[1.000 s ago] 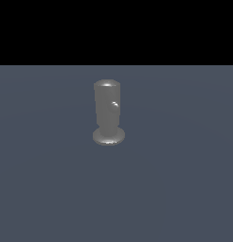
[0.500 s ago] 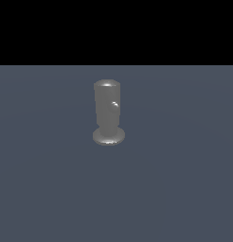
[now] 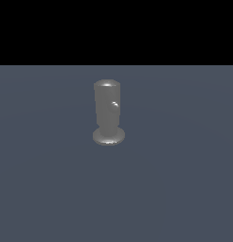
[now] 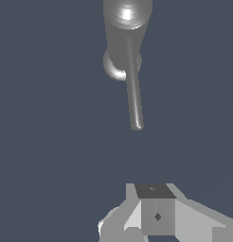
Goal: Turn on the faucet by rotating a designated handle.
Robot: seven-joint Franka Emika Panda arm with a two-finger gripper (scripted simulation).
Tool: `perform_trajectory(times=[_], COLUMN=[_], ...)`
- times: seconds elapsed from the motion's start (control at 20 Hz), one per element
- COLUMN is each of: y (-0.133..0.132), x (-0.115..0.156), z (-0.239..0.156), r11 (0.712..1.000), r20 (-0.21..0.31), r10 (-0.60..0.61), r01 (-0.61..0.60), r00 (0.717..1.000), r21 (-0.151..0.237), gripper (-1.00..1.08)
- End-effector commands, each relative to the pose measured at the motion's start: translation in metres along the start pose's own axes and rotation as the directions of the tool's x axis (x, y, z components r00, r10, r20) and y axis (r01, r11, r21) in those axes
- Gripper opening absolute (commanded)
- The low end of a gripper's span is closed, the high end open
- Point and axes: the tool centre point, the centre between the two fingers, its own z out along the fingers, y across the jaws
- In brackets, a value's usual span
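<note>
The faucet [image 3: 108,113] is a grey upright cylinder on a round disc base, standing alone mid-floor in the exterior view. Its handle [image 3: 114,105] points toward that camera and shows only as a small rounded tip on the cylinder's upper part. In the wrist view I look down on the faucet [image 4: 127,19], and the handle [image 4: 134,90] runs out as a thin straight rod toward my gripper [image 4: 156,190]. The gripper lies well short of the rod's tip, touching nothing. Its fingertips show as one block with no gap between them. The arm does not appear in the exterior view.
Flat blue-grey floor [image 3: 184,189] surrounds the faucet on all sides, under a black background band.
</note>
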Motion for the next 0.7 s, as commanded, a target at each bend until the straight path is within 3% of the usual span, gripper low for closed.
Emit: perform_trajectory(times=[0.0, 0.65], y=[-0.004, -0.023], x=[0.005, 0.031], z=[0.022, 0.120], r11=[1.000, 0.998], r20=[0.000, 0.000], r10=[-0.011, -0.062], r01=[0.011, 0.062], r00=[1.000, 0.998], r21=[0.000, 0.001], gripper=[-1.00, -1.00])
